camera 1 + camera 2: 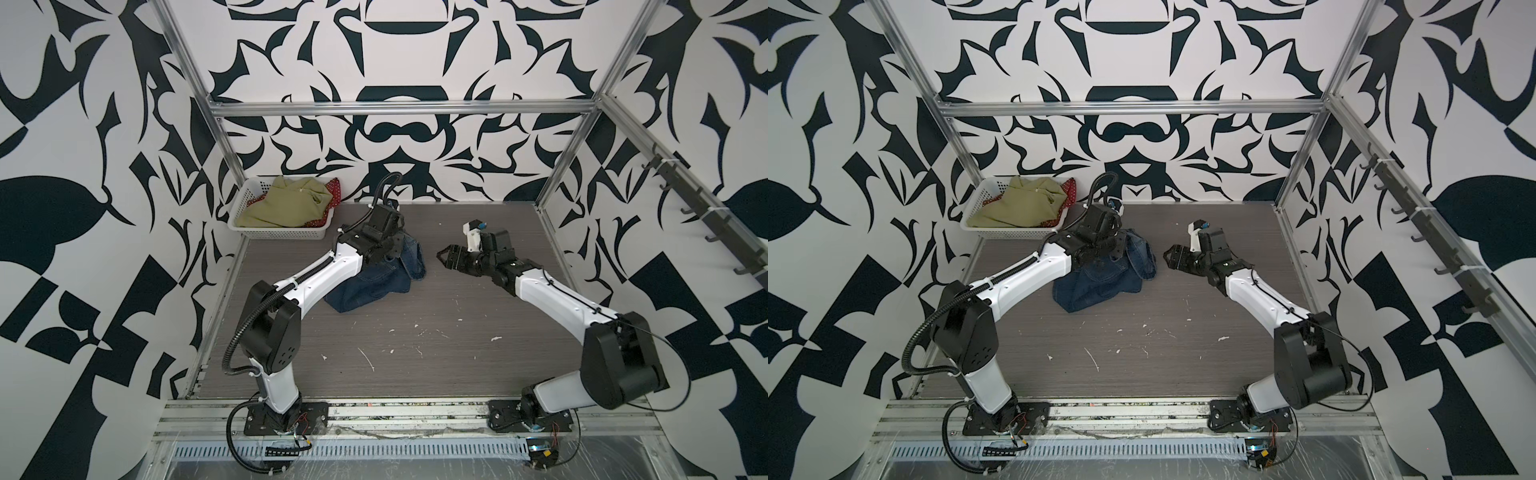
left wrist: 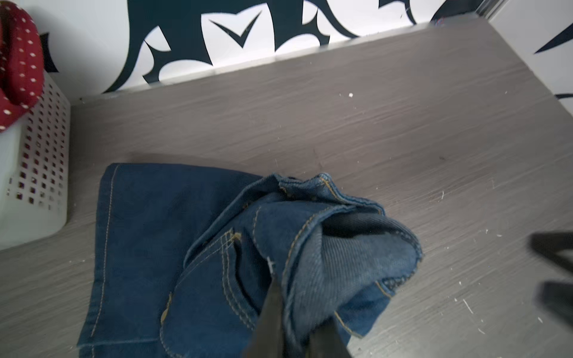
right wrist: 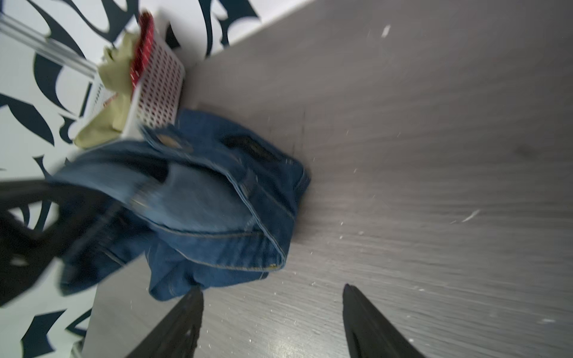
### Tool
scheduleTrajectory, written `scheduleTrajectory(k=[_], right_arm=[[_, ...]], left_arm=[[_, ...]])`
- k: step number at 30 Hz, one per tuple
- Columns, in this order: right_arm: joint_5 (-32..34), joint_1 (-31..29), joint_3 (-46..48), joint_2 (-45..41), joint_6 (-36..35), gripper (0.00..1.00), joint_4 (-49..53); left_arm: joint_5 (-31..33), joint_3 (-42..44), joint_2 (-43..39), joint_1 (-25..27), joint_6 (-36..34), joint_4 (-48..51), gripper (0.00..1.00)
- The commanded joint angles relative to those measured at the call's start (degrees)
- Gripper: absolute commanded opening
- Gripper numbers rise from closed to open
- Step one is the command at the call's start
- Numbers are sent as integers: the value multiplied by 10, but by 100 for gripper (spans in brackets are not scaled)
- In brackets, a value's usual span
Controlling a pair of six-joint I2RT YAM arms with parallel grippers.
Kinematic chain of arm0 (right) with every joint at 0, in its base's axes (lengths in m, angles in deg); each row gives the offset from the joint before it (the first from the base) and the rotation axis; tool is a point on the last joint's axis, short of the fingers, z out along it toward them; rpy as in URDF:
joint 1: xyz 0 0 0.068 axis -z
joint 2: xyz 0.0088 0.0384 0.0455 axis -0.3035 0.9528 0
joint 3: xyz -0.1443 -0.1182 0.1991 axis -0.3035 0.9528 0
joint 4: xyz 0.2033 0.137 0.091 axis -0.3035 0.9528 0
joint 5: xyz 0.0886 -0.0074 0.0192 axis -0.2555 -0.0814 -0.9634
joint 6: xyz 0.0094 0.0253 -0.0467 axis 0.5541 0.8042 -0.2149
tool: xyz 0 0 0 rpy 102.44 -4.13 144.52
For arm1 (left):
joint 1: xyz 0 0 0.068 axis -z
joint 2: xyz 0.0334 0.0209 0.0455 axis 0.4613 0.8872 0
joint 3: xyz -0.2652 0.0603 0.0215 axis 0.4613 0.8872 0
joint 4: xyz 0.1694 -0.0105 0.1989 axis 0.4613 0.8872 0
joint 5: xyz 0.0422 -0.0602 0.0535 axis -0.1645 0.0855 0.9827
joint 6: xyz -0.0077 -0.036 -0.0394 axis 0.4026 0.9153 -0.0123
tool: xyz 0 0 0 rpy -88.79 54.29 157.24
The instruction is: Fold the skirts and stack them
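The dark blue denim skirt (image 1: 374, 286) (image 1: 1100, 286) lies crumpled on the grey table, near the back and left of the middle. My left gripper (image 2: 297, 305) (image 1: 392, 249) is shut on a raised fold of the denim skirt (image 2: 173, 235), near its waistband seam. My right gripper (image 3: 271, 288) (image 1: 444, 257) (image 1: 1170, 257) hovers open and empty just to the right of the denim skirt (image 3: 217, 204). The olive-green skirt (image 1: 282, 203) (image 1: 1017, 203) and the red polka-dot skirt (image 1: 335, 190) (image 2: 18, 62) lie bunched in the white basket (image 1: 282, 233).
The basket (image 1: 1013, 233) (image 2: 40, 161) (image 3: 161, 90) stands in the table's back left corner, next to the denim. A rail of hooks (image 1: 706, 216) runs along the right wall. The bare grey tabletop (image 1: 415, 353) with white flecks stretches towards the front.
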Motion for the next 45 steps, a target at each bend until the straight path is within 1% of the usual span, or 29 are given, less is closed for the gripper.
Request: scheduleTrajectory(k=[1, 3, 8, 11, 12, 14, 17, 18, 21, 22, 26, 27, 31, 33, 36, 38, 40, 42, 45], right_arm=[[-27, -22, -1, 20, -3, 76, -45], [-8, -37, -14, 40, -20, 77, -43], [5, -39, -55, 100, -33, 77, -60], [-5, -39, -88, 143, -42, 73, -67], [-13, -40, -100, 160, -40, 66, -70], [-22, -44, -129, 184, -37, 45, -64], [1, -51, -159, 195, -35, 21, -50], [6, -52, -167, 194, -36, 15, -49], [7, -56, -208, 197, -38, 6, -22], [5, -59, -221, 198, -40, 1, -12], [11, -85, -302, 197, -62, 0, 44], [7, -95, -323, 199, -67, 0, 54], [-44, -127, -426, 230, -65, 0, 74], [-64, -145, -493, 259, -66, 0, 87], [-102, -160, -601, 309, -63, 0, 96], [-126, -159, -677, 342, -57, 0, 99], [-144, -160, -757, 374, -69, 0, 110], [-149, -155, -840, 405, -76, 0, 133], [-150, -133, -905, 434, -61, 0, 138]], left_arm=[[-9, -15, -24, -2, 7, -16, 0], [-9, -10, -33, -1, 2, -10, 0], [-10, 16, -66, 1, -1, -6, 0], [-9, 38, -91, 3, -1, -8, 0], [-10, 46, -100, 3, 0, -11, 0], [-12, 57, -114, 3, -2, -11, 0], [2, 72, -139, 3, -8, 3, 0], [9, 80, -153, 3, -10, 7, 0], [43, 116, -198, 3, -19, 5, 0], [58, 127, -213, 3, -23, 4, 0], [117, 170, -280, 2, -55, 17, 0], [134, 179, -313, 2, -63, 23, 0], [214, 197, -397, 2, -82, 60, 0], [255, 196, -445, 2, -100, 77, 0], [274, 153, -496, 2, -123, 111, 0], [269, 101, -506, 2, -141, 135, 0], [236, 41, -493, 2, -161, 159, 0], [193, -29, -457, 2, -183, 176, 0], [120, -125, -372, 14, -205, 191, 0]])
